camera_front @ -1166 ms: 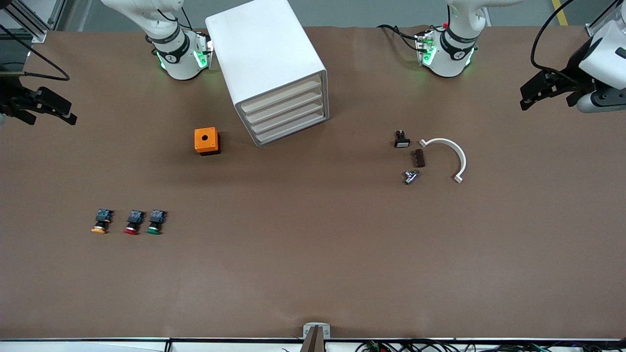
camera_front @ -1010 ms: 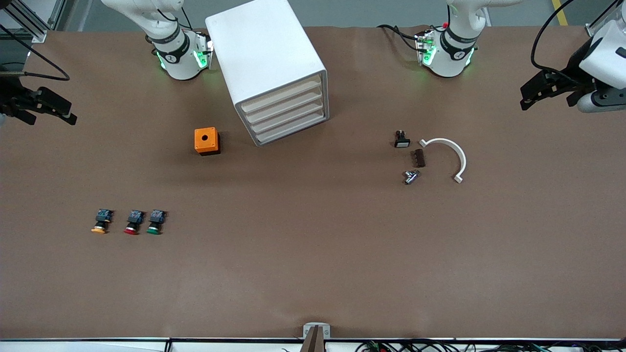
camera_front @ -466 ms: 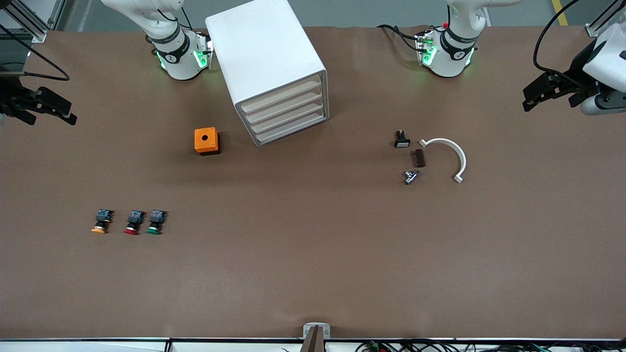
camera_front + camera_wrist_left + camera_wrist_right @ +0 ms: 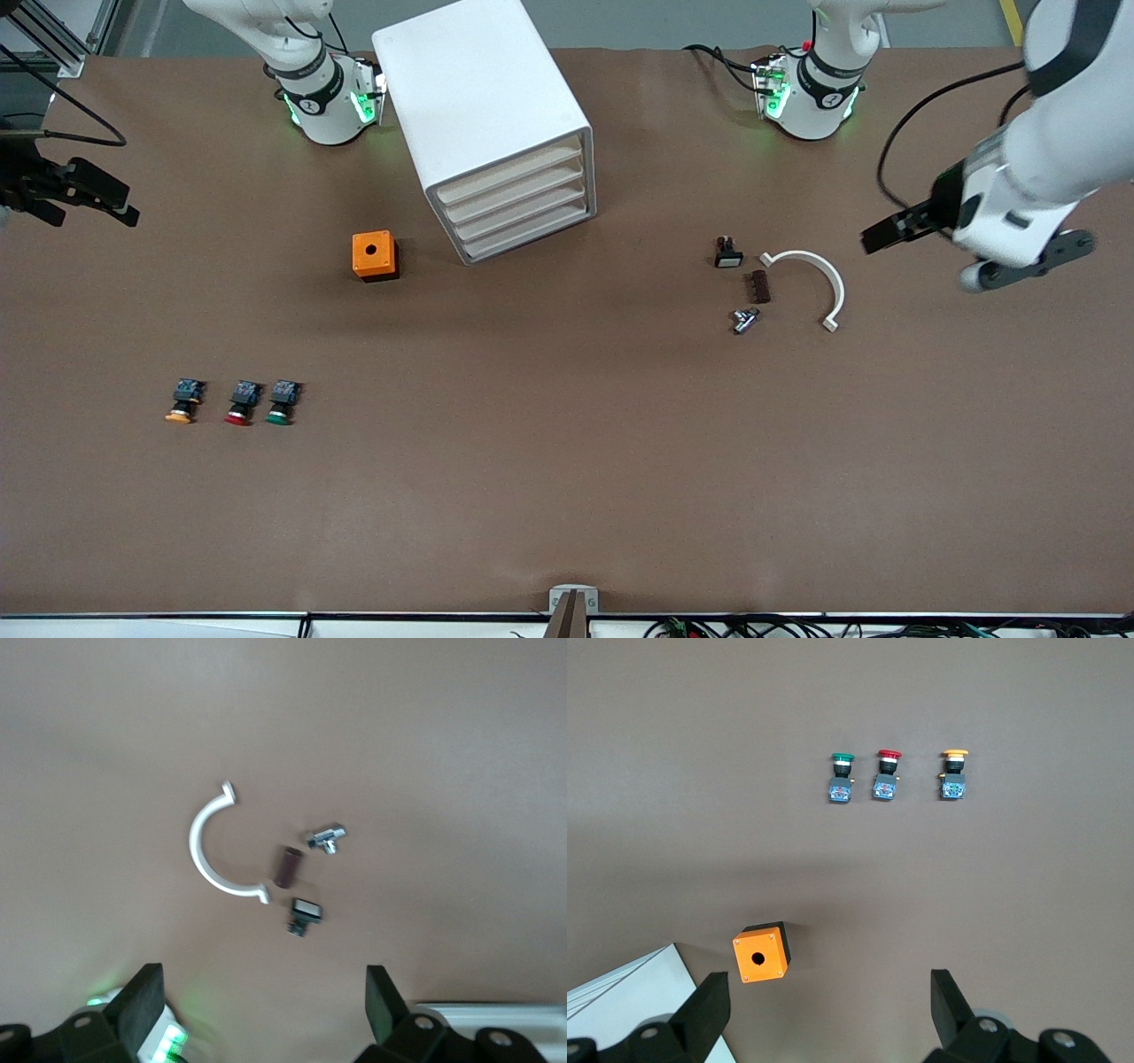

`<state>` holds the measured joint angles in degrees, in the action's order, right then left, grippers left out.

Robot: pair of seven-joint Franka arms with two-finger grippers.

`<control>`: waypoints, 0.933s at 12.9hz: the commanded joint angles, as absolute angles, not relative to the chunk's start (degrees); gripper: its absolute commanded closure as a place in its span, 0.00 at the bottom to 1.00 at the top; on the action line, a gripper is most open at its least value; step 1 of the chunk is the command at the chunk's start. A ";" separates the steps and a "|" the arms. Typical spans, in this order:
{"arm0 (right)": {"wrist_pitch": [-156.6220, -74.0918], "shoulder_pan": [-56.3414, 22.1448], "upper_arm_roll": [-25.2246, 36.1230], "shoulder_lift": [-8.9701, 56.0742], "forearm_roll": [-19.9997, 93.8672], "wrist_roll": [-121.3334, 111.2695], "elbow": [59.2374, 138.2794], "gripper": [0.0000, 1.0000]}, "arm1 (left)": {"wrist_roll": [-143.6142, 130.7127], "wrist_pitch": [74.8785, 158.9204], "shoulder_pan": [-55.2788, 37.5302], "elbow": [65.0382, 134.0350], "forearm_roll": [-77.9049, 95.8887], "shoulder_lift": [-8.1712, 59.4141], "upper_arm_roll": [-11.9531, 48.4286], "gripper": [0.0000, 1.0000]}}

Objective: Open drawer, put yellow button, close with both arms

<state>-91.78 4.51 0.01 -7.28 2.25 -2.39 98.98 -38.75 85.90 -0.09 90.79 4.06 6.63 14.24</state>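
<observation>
Three buttons lie in a row at lower left; the yellow button (image 4: 181,403) lies flat, its cap toward the frame's bottom. The cabinet (image 4: 487,124) at upper centre holds four drawers, the top drawer (image 4: 509,175) closed. Left gripper (image 4: 886,235) and right gripper (image 4: 89,195) hover with fingers spread, empty.

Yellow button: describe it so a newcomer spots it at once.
Start at the white cabinet, then go to the row of three push-buttons nearer the front camera, toward the right arm's end. The yellow button is the end one, beside the red button, with a yellow-orange cap.
</observation>
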 commanded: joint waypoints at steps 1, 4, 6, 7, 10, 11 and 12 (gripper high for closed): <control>-92.11 4.48 0.00 -8.44 2.11 -2.11 99.84 0.00 | -52.33 86.22 -0.26 89.04 7.53 12.02 17.74 0.00; -92.37 4.48 0.00 -8.44 1.93 -2.11 99.84 0.00 | -65.08 89.89 -3.06 89.03 13.78 16.86 18.72 0.00; -92.37 4.48 0.00 -8.44 1.76 -2.11 99.84 0.00 | -76.41 91.05 -6.75 88.86 17.13 21.33 18.72 0.00; -92.55 4.48 0.00 -8.44 1.32 -2.11 99.84 0.00 | -82.03 91.14 -8.68 87.73 17.31 23.45 18.72 0.00; -92.64 4.48 0.00 -8.44 1.23 -2.11 99.84 0.00 | -98.82 91.14 -14.31 84.56 18.27 28.55 18.81 0.00; -92.64 4.57 0.00 -8.44 1.14 -2.11 99.84 0.00 | -104.71 91.14 -15.89 84.46 20.11 29.43 18.81 0.00; -92.64 4.57 0.00 -8.44 1.06 -2.11 99.84 0.00 | -110.42 91.14 -16.87 84.46 22.82 30.92 18.81 0.00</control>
